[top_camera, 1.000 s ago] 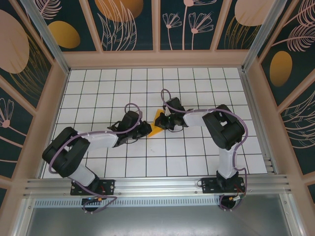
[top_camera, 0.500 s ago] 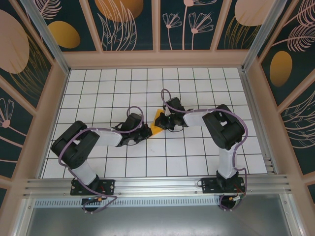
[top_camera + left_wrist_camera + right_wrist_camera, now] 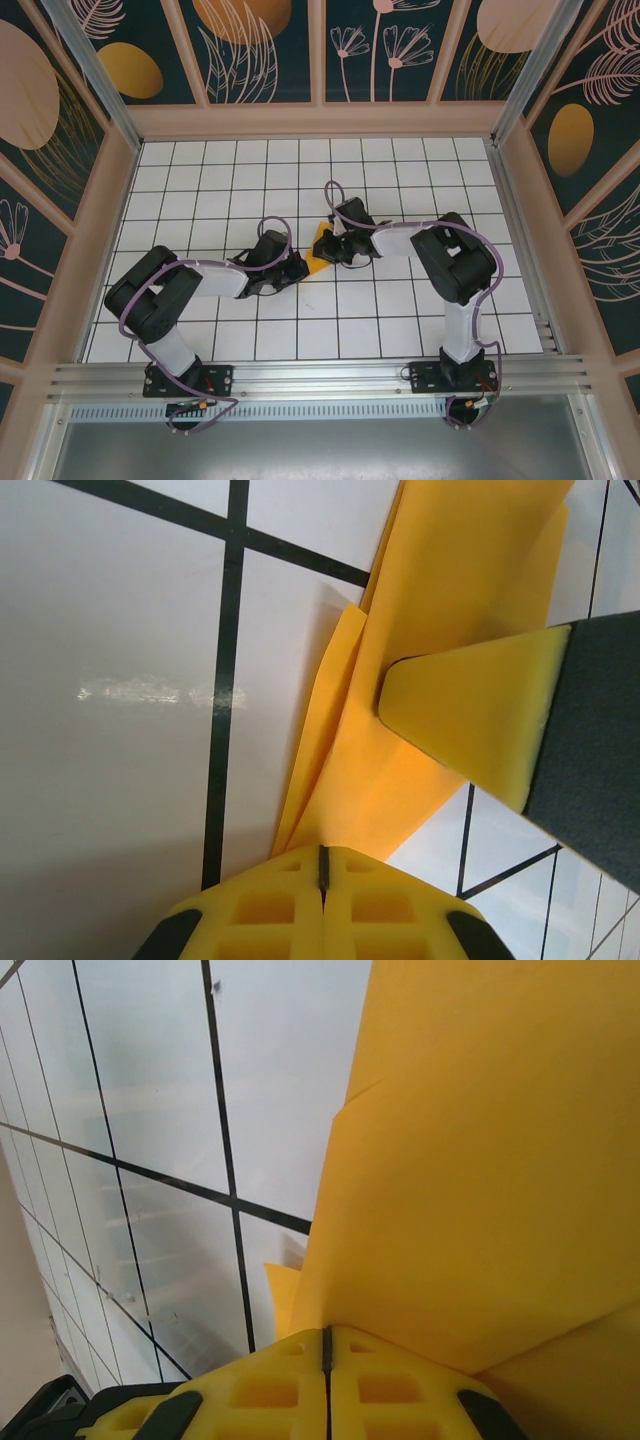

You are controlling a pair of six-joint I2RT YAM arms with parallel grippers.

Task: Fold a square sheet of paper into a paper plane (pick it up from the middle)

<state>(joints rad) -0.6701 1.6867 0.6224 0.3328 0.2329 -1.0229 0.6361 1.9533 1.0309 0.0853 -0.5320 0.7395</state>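
Paper (image 3: pixel 316 250): orange, partly folded, lies on table (image 3: pixel 400 180) near middle, between both grippers. Left gripper (image 3: pixel 298 266): jaws pressed together, tips touching narrow end of paper; cannot tell if paper edge is pinched between them. Right gripper (image 3: pixel 334 247): jaws pressed together too, tip resting on top of paper from other side. Left wrist view: folded flap along paper's left edge.
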